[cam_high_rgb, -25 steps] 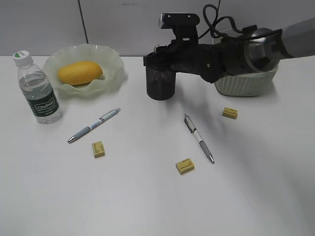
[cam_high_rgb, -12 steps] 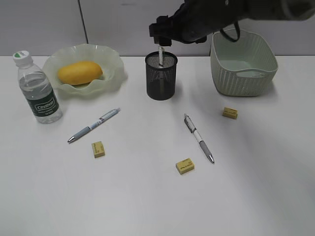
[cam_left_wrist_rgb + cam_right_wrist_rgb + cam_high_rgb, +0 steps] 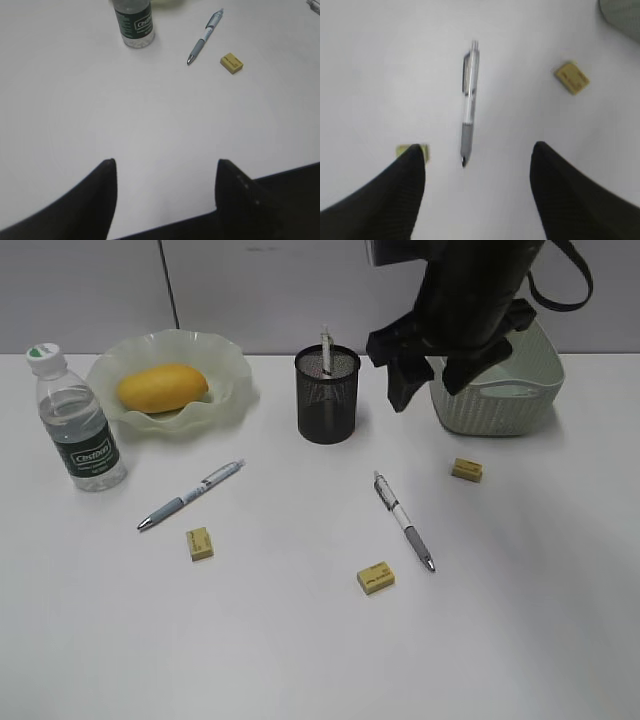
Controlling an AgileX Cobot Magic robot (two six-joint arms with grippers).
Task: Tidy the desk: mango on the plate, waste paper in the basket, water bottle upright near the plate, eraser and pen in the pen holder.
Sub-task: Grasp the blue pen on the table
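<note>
The mango lies on the green ruffled plate. Left of the plate, the water bottle stands upright. A pen sticks up out of the black mesh pen holder. Two more pens lie on the desk, with three yellow erasers. My right gripper hangs open and empty between holder and basket, above one pen. My left gripper is open over bare desk. The waste paper is out of view.
The left wrist view shows a pen and an eraser ahead of the fingers, with the desk's near edge just below them. The right wrist view shows one eraser on the right and another half hidden by a finger.
My right gripper let go of a pen into the pen holder, rose, and swung right; it now points down beside the basket. The left gripper and the other objects stayed put.
</note>
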